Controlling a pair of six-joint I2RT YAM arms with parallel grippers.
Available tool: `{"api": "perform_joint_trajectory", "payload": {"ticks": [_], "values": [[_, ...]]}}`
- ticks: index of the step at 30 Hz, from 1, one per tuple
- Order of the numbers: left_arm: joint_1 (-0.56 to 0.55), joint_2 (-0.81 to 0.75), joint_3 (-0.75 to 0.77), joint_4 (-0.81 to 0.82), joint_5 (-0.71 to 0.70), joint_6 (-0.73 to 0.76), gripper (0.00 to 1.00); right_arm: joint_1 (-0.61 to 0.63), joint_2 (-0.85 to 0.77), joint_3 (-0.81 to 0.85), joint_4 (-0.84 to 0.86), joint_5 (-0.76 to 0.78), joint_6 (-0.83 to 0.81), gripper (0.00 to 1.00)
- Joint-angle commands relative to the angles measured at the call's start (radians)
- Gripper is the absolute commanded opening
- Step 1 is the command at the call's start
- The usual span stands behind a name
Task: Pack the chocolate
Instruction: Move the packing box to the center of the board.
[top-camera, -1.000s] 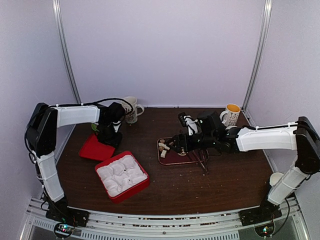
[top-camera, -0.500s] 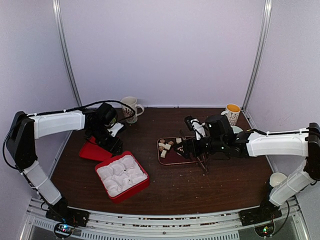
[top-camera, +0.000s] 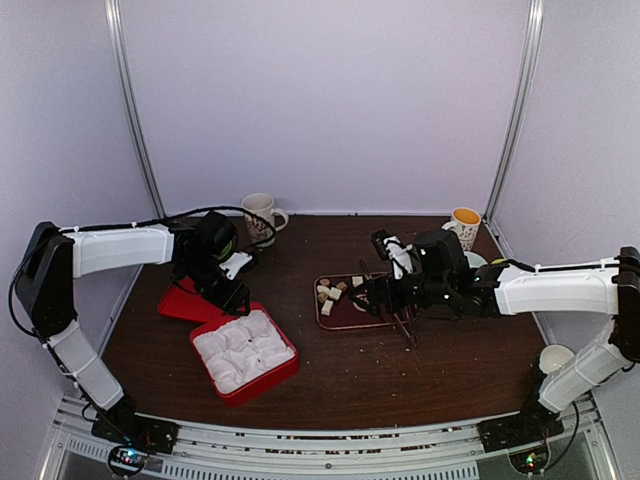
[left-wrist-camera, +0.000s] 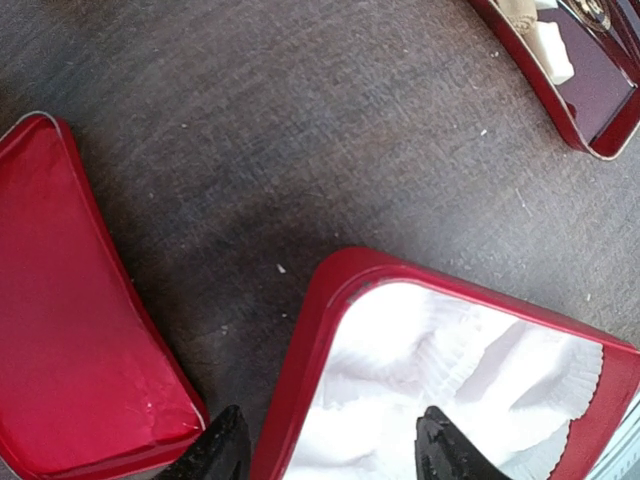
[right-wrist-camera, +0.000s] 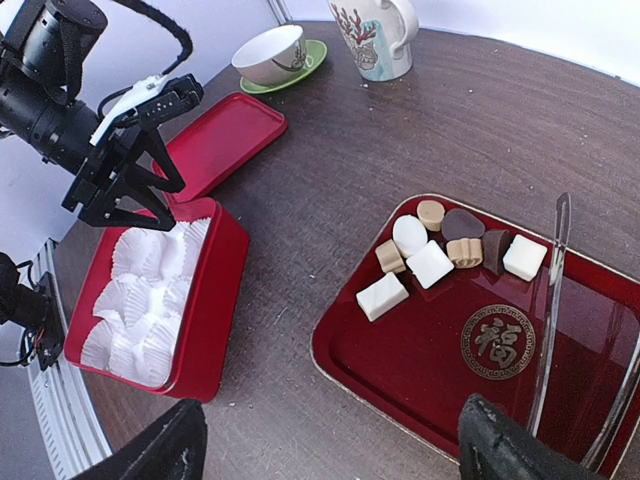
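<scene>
Dark brown wood-grain bench (top-camera: 400, 385), matt and scuffed, dotted with pale crumbs, most of them front centre. Closed in on three sides by plain pale lilac walls (top-camera: 330, 100); thin silver metal posts (top-camera: 128, 110) in the two back corners; ribbed metal rail (top-camera: 330, 442) along the near edge by the arm bases. Chocolate (right-wrist-camera: 440, 250): small cream-white cubes and brown lumps, bunched touching or just beside one another at one end of a glossy dark red rectangular tray (right-wrist-camera: 400, 380) with a round gold emblem, mid-bench. Slim metal tongs (right-wrist-camera: 553, 290) lying across the other end of that tray. Right tool (right-wrist-camera: 340, 450) hovering above the tray's near rim, jaws wide, holding nothing. Square red box (top-camera: 268, 383) lined with a white pleated paper insert (top-camera: 243, 345), front left, well apart from the tray. Flat red lid (top-camera: 180, 300) just beside the box on its far left side. Left tool (left-wrist-camera: 335, 455) low over the box's far corner, jaws part-open, one finger outside the red wall, the other over the insert, gripping nothing. White patterned mug (top-camera: 262, 217) at the back wall, left of centre; white mug with orange inside (top-camera: 463, 228) at back right; white cup on a green saucer (right-wrist-camera: 278, 55) back left beyond the lid; small white cup (top-camera: 553, 357) at the right edge beside the right arm.
</scene>
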Motion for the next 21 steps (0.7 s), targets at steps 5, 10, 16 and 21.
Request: {"api": "perform_joint_trajectory", "payload": {"ticks": [5, 10, 16, 21], "values": [[-0.018, 0.031, -0.013, 0.023, 0.034, 0.019, 0.56, -0.006, -0.018, -0.018, 0.035, 0.014, -0.002, 0.88], [-0.02, 0.063, 0.001, 0.022, -0.013, 0.005, 0.47, -0.005, -0.02, -0.02, 0.035, 0.013, -0.002, 0.88], [-0.022, 0.085, 0.015, 0.025, -0.057, -0.014, 0.34, -0.005, -0.024, -0.026, 0.036, 0.015, -0.002, 0.88], [-0.021, 0.085, 0.014, 0.047, -0.084, -0.04, 0.3, -0.006, -0.025, -0.03, 0.038, 0.026, -0.002, 0.88]]}}
